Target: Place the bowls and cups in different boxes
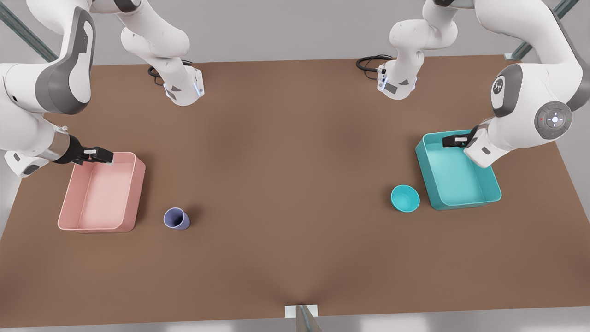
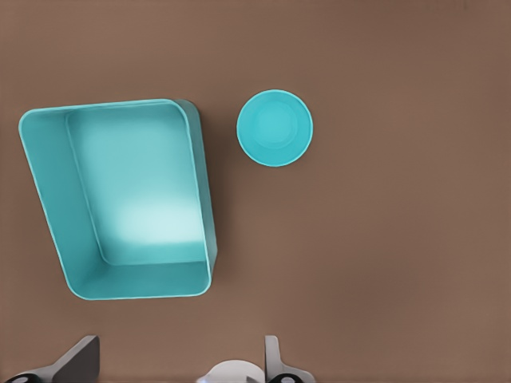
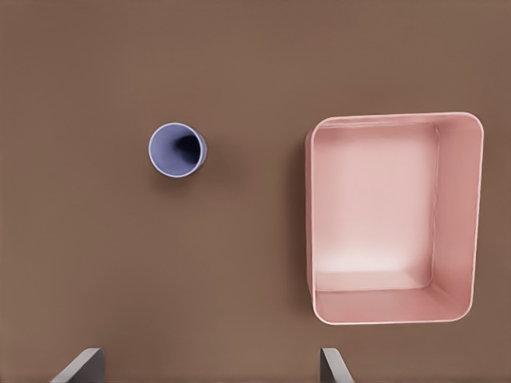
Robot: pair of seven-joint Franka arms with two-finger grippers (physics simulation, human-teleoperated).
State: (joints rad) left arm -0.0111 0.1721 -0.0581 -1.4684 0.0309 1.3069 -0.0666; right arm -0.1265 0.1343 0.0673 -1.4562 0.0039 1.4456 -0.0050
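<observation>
left gripper (image 1: 454, 139): fingers spread, empty; hovers over far end of teal box (image 1: 461, 193)
right gripper (image 1: 99, 155): fingers apart, empty; over far end of pink box (image 1: 133, 184)
bowl (image 1: 405, 198): on table just left of teal box; not yet boxed
cup (image 1: 176, 218): upright, right of pink box, apart from it
pairing: each arm likely takes its nearest item
surface: bare brown table (image 1: 295, 184); grey wall beyond

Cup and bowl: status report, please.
Left gripper open over teal box; right gripper open over pink box. Cup, bowl on table, unobstructed.
</observation>
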